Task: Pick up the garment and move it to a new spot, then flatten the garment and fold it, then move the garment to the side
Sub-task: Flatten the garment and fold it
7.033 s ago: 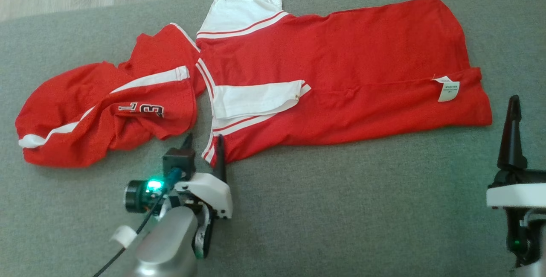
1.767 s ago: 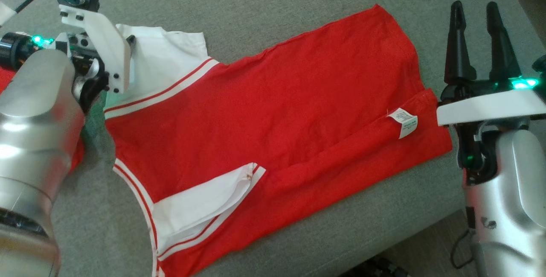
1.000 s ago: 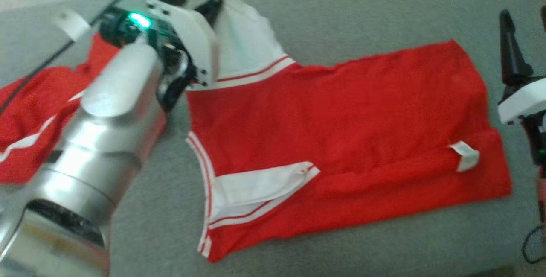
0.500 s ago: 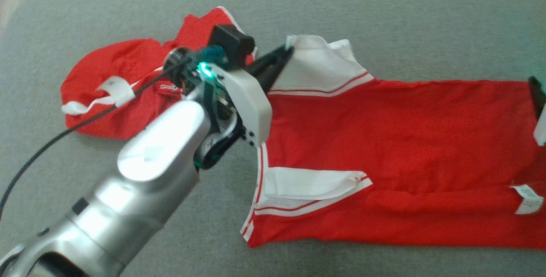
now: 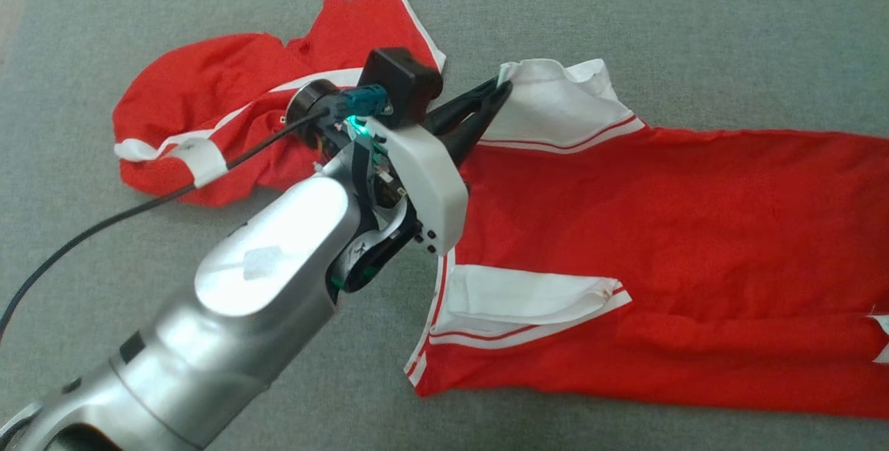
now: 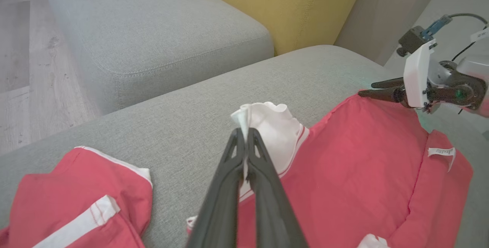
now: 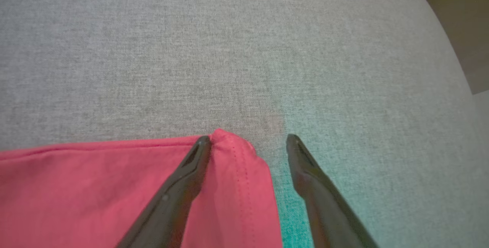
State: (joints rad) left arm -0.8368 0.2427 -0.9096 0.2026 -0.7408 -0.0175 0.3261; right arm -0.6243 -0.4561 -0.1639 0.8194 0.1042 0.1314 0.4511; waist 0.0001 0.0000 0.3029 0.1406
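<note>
Red cotton makes up most of the red short-sleeved shirt with white sleeves (image 5: 660,215), which lies spread across the grey woven sofa cushion (image 5: 625,34), its body running off toward the robot's right. The left gripper (image 5: 501,86) reaches over the shirt's left end with its jaws pressed together on the edge of the far white sleeve (image 5: 555,107), whose cloth stands up in a small ruffled peak above the fingertips in the left wrist view (image 6: 242,131). The near white sleeve (image 5: 514,298) lies folded flat on the red body. A white care label (image 6: 441,151) sticks out from a fold near the hem. At the far hem corner the right gripper (image 7: 248,139) has its jaws spread wide: one finger sits over the red corner and the other over bare cushion; whether either touches the cloth cannot be told. Just beside the shirt, on the robot's left, a second crumpled red garment with white stripes (image 5: 222,110) lies in a heap on the same cushion. Behind the cushion are a mustard-yellow upholstered cushion (image 6: 286,7) and a pale wooden floor (image 6: 23,68).
</note>
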